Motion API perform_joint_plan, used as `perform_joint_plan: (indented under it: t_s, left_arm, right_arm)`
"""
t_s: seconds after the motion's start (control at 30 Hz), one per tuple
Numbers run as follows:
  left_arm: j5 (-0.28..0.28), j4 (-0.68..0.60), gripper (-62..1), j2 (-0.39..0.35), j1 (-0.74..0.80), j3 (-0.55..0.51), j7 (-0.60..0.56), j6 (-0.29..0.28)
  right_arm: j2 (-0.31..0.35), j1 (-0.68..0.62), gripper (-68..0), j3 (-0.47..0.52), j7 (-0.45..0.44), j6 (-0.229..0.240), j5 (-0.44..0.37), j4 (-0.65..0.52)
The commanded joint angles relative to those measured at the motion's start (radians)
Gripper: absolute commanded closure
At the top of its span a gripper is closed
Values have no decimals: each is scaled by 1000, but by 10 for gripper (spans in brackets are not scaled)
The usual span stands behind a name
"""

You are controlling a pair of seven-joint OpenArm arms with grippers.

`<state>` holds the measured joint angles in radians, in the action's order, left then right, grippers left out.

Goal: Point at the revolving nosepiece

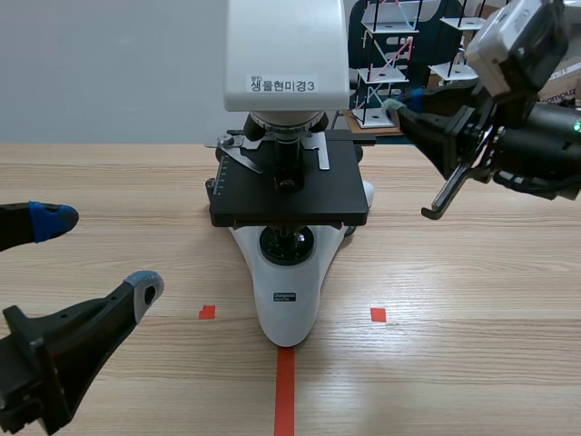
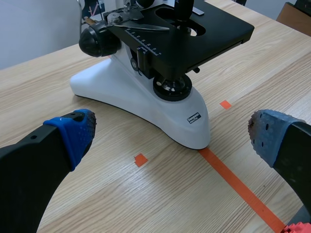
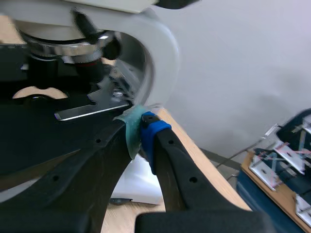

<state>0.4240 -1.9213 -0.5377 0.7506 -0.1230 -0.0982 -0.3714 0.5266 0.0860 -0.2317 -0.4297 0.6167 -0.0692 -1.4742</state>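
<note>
A white microscope (image 1: 286, 300) with a black stage (image 1: 289, 191) stands mid-table. Its revolving nosepiece (image 1: 286, 123) sits under the white head, objectives hanging over the stage. My right gripper (image 1: 394, 107) is raised to the right of the head, shut on nothing, with its tips aimed leftward at nosepiece height and a gap between them and the microscope. In the right wrist view the shut right gripper (image 3: 141, 132) lies close to the white arm, with the nosepiece (image 3: 73, 46) ahead of it. My left gripper (image 1: 98, 256) stands open low at the near left; the left wrist view shows the left gripper (image 2: 172, 138) with the microscope base (image 2: 146, 102) ahead.
Orange-red tape marks (image 1: 284, 391) lie in front of the base. A frame of white rods (image 1: 390, 54) and a cardboard box (image 1: 561, 91) stand behind the table at the back right. A grey wall is behind.
</note>
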Motion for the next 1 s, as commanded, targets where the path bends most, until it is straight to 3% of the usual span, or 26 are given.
perform_joint_plan:
  t_s: [0.0,0.97]
  left_arm:
    - [6,-6,-623,5,0,0,-14,-2]
    - [6,-6,-623,5,0,0,-14,-2]
  right_arm:
    - [10,18,0,-11,-23,5,0,-7]
    - [10,19,0,-23,-34,4,2,-7]
